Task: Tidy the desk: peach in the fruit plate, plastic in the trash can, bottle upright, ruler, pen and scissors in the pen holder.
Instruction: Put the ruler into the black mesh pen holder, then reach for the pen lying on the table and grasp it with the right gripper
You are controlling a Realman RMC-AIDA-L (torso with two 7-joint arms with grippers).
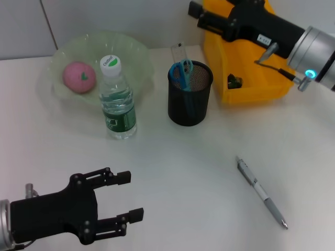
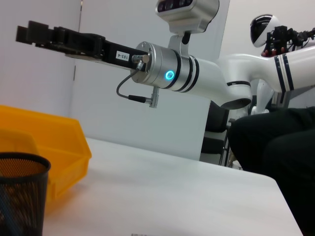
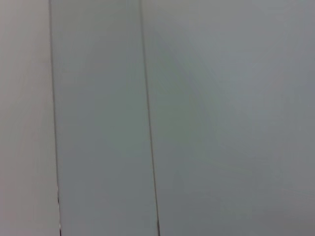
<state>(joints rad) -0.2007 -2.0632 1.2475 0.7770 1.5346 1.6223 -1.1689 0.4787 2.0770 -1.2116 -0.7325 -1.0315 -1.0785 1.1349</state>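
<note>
A pink peach (image 1: 79,77) lies in the pale green fruit plate (image 1: 137,52) at the back left. In front of the plate a clear bottle (image 1: 118,102) with a white cap stands upright. The black mesh pen holder (image 1: 190,99) contains blue scissors (image 1: 181,70) and a clear ruler (image 1: 178,51). On the table at the front right lies a silver pen (image 1: 260,192). My left gripper (image 1: 132,196) hovers open and empty at the front left. High over the yellow trash can (image 1: 251,86) is my right gripper (image 1: 197,14). A small dark item (image 1: 234,80) lies inside; I cannot tell whether it is the plastic.
The left wrist view shows the right gripper (image 2: 24,33) above the yellow trash can (image 2: 49,142), with the pen holder (image 2: 22,196) nearest. A person in dark clothes (image 2: 275,147) sits beyond the table's far edge. The right wrist view shows only a wall.
</note>
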